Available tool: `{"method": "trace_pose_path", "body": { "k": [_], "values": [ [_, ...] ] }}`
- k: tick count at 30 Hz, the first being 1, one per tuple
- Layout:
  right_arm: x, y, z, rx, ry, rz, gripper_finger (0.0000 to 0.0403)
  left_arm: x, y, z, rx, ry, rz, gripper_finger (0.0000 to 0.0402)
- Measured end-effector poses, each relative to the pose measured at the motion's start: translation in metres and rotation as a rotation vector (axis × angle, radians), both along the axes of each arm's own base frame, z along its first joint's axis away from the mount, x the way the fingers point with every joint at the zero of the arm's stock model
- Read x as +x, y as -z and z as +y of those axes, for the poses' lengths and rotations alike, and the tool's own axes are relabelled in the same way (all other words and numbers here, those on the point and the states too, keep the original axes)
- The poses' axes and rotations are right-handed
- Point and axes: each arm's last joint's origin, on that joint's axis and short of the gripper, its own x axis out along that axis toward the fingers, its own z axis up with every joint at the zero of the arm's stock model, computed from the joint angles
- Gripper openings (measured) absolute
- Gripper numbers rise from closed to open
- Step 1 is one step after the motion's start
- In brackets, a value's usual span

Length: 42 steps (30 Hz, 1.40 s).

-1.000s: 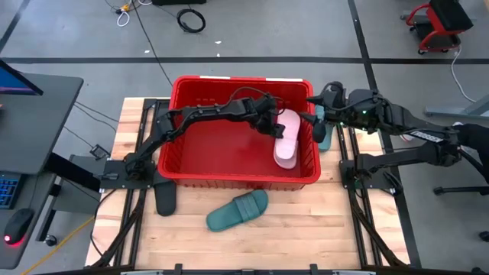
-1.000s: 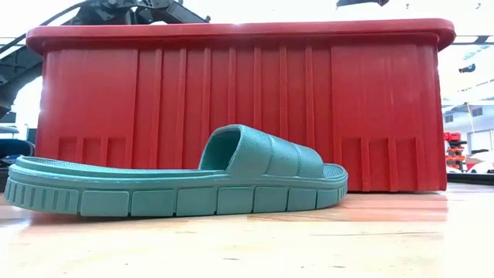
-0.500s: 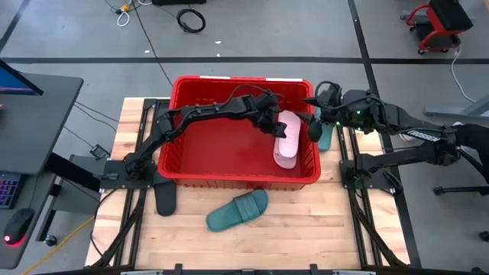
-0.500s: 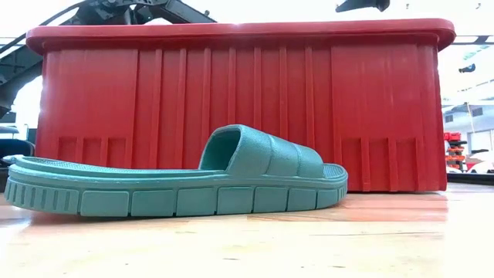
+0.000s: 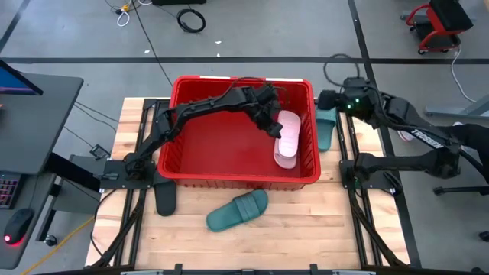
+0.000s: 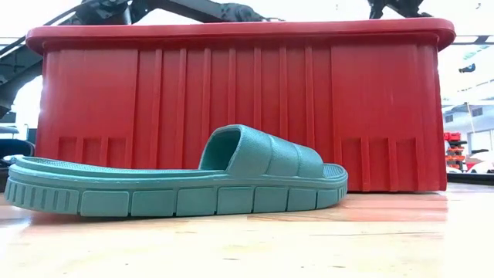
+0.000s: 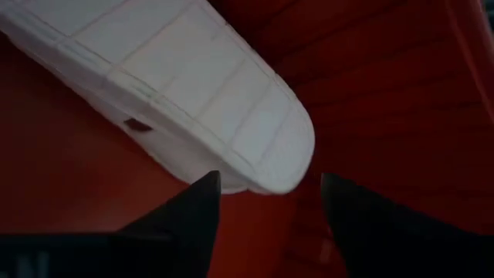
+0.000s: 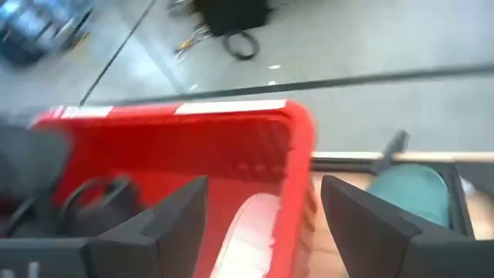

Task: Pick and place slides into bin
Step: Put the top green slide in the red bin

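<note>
Pale pink slide [image 5: 287,138] – ribbed sole – in red bin [image 5: 182,164]

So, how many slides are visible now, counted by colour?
Pale pink slide, in the red bin: 1
Teal green slides, one before the bin, one at its right side: 2
Black slide, on the table: 1
Total: 4

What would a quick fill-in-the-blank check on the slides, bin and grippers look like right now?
1. The pink slide lies inside the ____ bin.
2. The left gripper is over the bin, its fingers ____.
3. In front of the bin lies a ____ slide.
4. The right gripper is ____ the bin.

Missing words: red; open; teal; outside
</note>
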Motion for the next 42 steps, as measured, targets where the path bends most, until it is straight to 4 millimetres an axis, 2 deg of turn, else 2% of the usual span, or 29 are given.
{"method": "trace_pose_path", "body": {
  "k": [4, 8, 15, 18, 21, 26, 30, 35, 42],
  "values": [
    [-0.007, 0.006, -0.011, 0.054, 0.132, -0.071, 0.0258, -0.003, -0.025, -0.003, 0.075, 0.012, -0.005, 0.0217],
    [-0.016, 0.025, -0.014, 0.132, 0.266, -0.173, 0.0258, -0.009, -0.044, -0.017, 0.154, 0.022, -0.018, 0.0203],
    [-0.033, 0.083, -0.008, 0.230, 0.533, -0.426, 0.0258, -0.022, -0.075, -0.046, 0.259, 0.041, -0.023, 0.0186],
    [-0.034, 0.111, -0.007, 0.267, 0.614, -0.518, 0.0258, -0.028, -0.093, -0.056, 0.303, 0.052, -0.076, 0.0186],
    [-0.031, 0.136, -0.009, 0.300, 0.668, -0.575, 0.0258, -0.032, -0.103, -0.063, 0.327, 0.070, -0.101, 0.0188],
    [-0.033, 0.176, -0.014, 0.386, 0.798, -0.630, 0.0258, -0.037, -0.107, -0.069, 0.327, 0.087, -0.084, 0.0184],
    [-0.038, 0.197, -0.017, 0.430, 0.890, -0.665, 0.0257, -0.039, -0.105, -0.070, 0.319, 0.094, -0.054, 0.0177],
    [-0.038, 0.216, -0.028, 0.428, 0.919, -0.731, 0.0247, -0.039, -0.105, -0.072, 0.320, 0.100, -0.056, 0.0172],
    [-0.040, 0.232, -0.044, 0.425, 0.980, -0.764, 0.0230, -0.039, -0.105, -0.072, 0.319, 0.098, -0.055, 0.0172]
  ]
}}
